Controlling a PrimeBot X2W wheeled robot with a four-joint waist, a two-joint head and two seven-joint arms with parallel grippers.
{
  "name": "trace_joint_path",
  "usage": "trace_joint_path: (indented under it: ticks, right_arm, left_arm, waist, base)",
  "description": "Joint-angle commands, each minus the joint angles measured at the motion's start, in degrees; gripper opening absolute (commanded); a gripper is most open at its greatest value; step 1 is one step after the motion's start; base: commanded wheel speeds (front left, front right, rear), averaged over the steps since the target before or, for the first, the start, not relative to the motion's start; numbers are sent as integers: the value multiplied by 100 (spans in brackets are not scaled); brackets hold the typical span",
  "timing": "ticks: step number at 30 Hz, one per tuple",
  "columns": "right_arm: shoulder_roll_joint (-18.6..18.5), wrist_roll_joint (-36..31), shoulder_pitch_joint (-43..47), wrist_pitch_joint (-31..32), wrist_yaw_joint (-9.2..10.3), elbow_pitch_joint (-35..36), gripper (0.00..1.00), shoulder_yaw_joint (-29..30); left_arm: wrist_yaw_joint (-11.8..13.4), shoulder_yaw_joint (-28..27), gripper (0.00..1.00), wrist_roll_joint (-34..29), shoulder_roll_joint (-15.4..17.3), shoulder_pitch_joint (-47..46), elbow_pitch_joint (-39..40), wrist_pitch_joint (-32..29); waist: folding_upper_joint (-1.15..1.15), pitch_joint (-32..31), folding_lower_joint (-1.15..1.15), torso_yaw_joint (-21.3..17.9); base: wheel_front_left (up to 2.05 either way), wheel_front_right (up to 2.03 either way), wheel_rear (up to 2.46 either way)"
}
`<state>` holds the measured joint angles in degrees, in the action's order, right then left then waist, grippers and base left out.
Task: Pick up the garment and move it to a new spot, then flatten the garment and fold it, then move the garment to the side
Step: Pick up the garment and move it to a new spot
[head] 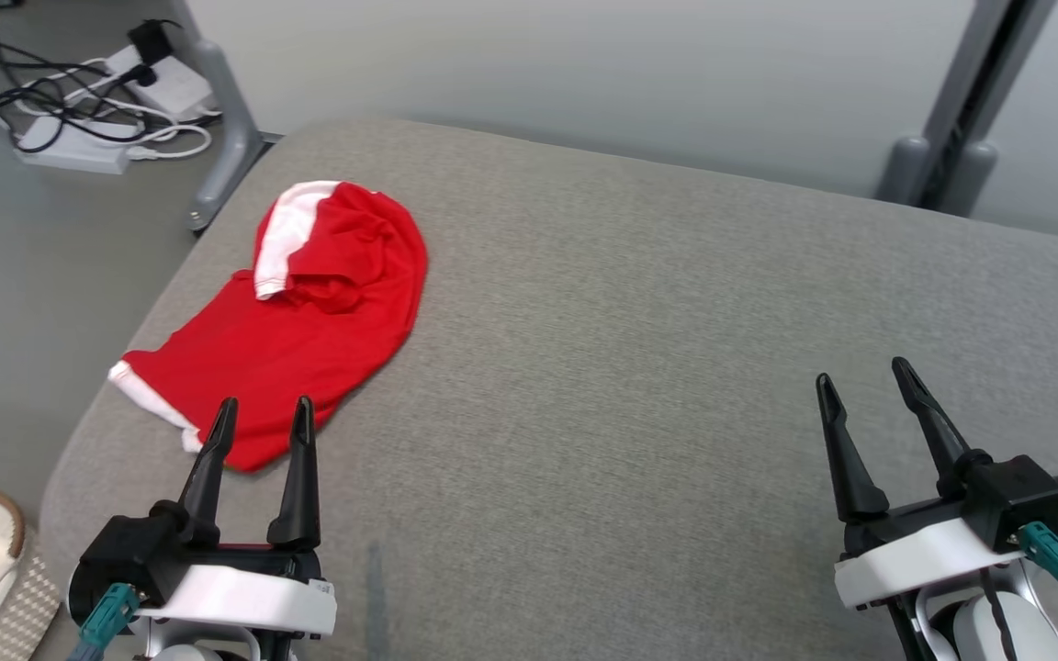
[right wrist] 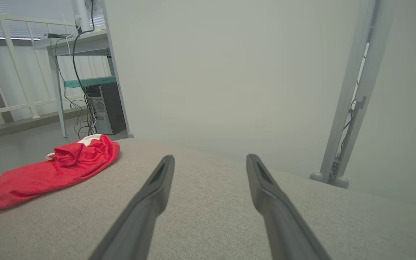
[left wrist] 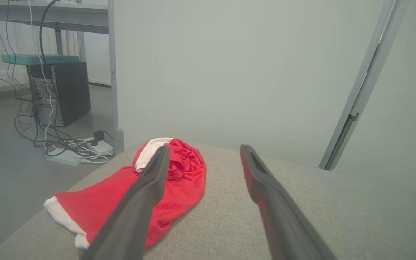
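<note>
Before any lift has been made, a broad grey upholstered cushion (head: 639, 330) is seen spread across the scene. Most of its cloth is bare toward the right and far side, room that may be judged suited to the flattening and folding asked for. A red garment (head: 309, 340) with white trim is left crumpled toward the cushion's far left corner, its far end doubled over and its white hem close to the left edge. The left gripper (head: 264, 404) is held just on the near side of the garment, its fingers spread wide and empty. Their tips are seen over the near red edge from the head view, raised clear of the cloth. It is judged to be so placed because that arm is nearest for the first grasp. The right gripper (head: 862, 371) is kept well apart at the near right, fingers likewise fully parted and holding nothing, probably in reserve for spreading the cloth. On the floor at the near left a woven basket (head: 10, 532) is partly shown; a pale lining is seen inside, and its contents cannot be made out. Power strips and cables (head: 79, 151) are seen on the floor at the far left.
</note>
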<state>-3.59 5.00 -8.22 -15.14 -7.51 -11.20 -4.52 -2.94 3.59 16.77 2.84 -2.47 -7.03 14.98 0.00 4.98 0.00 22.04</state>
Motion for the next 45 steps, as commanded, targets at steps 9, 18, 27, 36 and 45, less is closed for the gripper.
trace_joint_path:
  ticks: [9, 18, 27, 36, 45]
  right_arm:
    - [-61, 89, -42, -4, 5, -83, 100, -195]
    - [-48, 107, -51, -4, 5, -128, 100, -261]
    - [-34, 146, -52, -4, 5, -136, 100, -282]
    - [-108, 115, -153, -4, 5, -78, 100, -336]
    - [-356, -93, -512, 53, 5, 111, 100, -273]
  left_arm:
    - [-26, -150, 100, 2, 16, 91, 27, 21]
    - [-36, -201, 100, 4, 17, 62, 7, 20]
    - [-29, -206, 100, -13, 17, 13, 14, 20]
    - [6, -223, 100, 103, 16, 14, -1, 20]
    - [70, -373, 100, 399, 14, -516, -571, 20]
  waist:
    - [0, -66, 0, 444]
    - [0, -74, 0, 489]
    - [0, -64, 0, 536]
    - [0, 116, 0, 547]
    - [0, 949, 0, 290]
  base:
    - [0, 0, 0]
    - [0, 0, 0]
    - [0, 0, 0]
    - [0, 0, 0]
    - [0, 0, 0]
